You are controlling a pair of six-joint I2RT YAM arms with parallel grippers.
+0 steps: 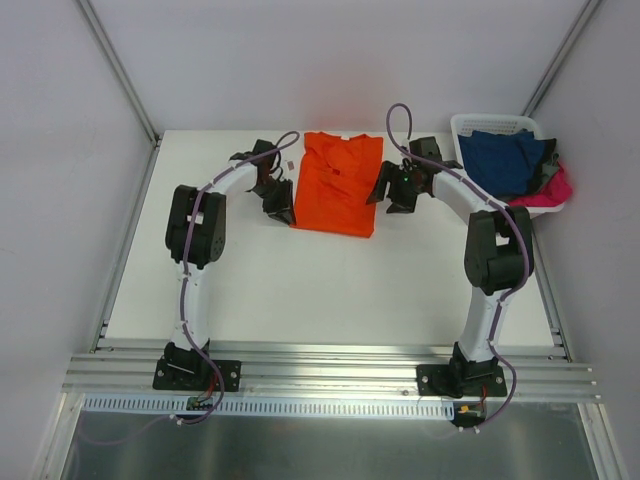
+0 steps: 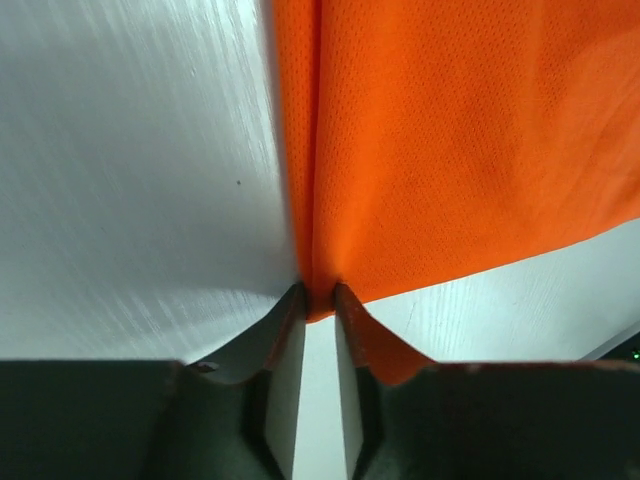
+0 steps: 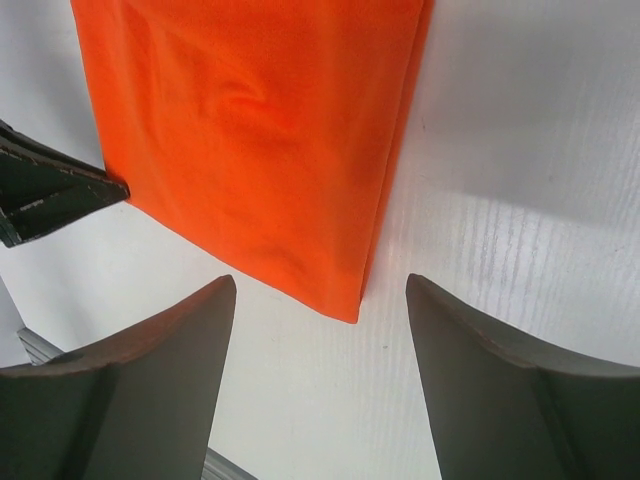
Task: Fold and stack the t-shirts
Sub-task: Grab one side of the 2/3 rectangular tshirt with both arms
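Note:
The bright orange t-shirt [image 1: 337, 183] lies folded into a compact rectangle at the back middle of the white table [image 1: 300, 290]. My left gripper [image 1: 283, 212] sits at its near left corner, shut on that corner of the cloth [image 2: 322, 300]. My right gripper [image 1: 389, 196] is open and empty just right of the shirt; its near right corner [image 3: 345, 300] lies on the table between and ahead of the fingers. The navy blue t-shirt [image 1: 508, 160] and the hot pink one [image 1: 553, 192] lie heaped in the basket.
A white slotted basket [image 1: 478, 123] stands at the back right corner. Grey walls and metal frame bars close off the back and sides. An aluminium rail [image 1: 330, 375] runs along the near edge, carrying both arm bases.

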